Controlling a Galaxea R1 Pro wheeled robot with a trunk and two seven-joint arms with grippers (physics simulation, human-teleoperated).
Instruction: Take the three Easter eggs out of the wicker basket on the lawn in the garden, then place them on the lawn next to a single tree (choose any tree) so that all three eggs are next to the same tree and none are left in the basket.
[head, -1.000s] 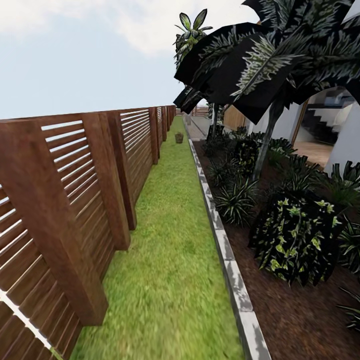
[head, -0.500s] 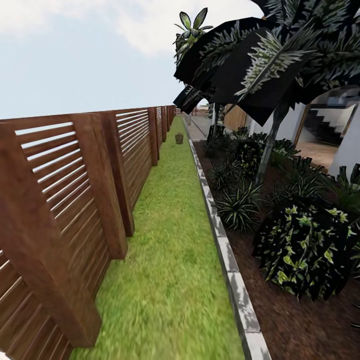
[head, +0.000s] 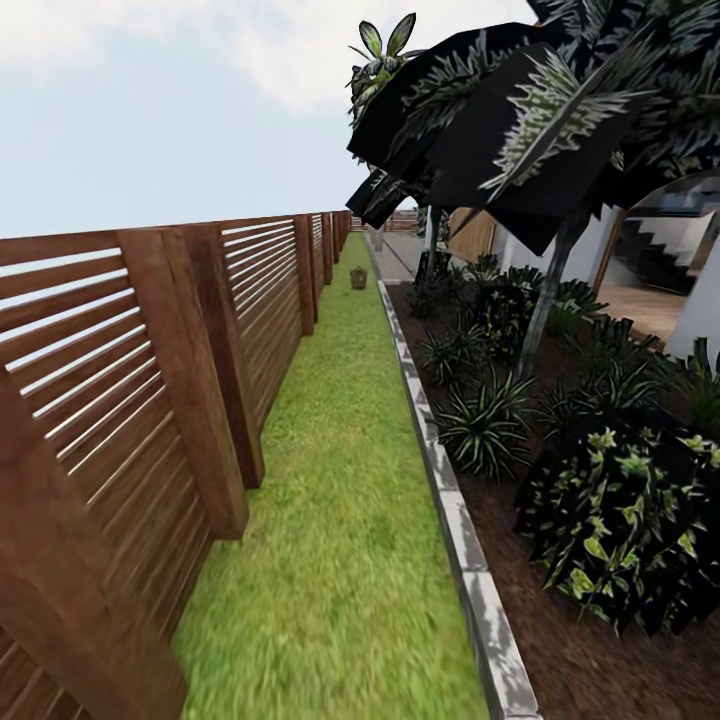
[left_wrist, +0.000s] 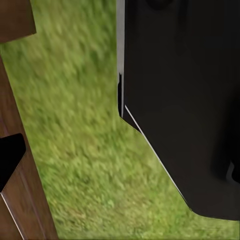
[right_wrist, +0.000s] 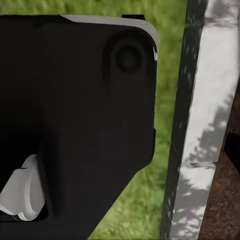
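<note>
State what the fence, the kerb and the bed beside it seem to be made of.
Fence: brown wood, matte, by the grain on its posts and horizontal slats.
Kerb: pale grey stone or concrete, laid in jointed blocks.
Planting bed: dark reddish-brown, speckled, probably bark mulch or soil.

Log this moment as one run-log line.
phase: driving | wicker basket: far ahead on lawn | fence: left | eggs: too small to tell

The distant wicker basket (head: 358, 277) on the lawn (head: 340, 480) is too small to show eggs.

Green lawn (head: 340, 480), brn slatted fence (head: 130, 400)
</note>
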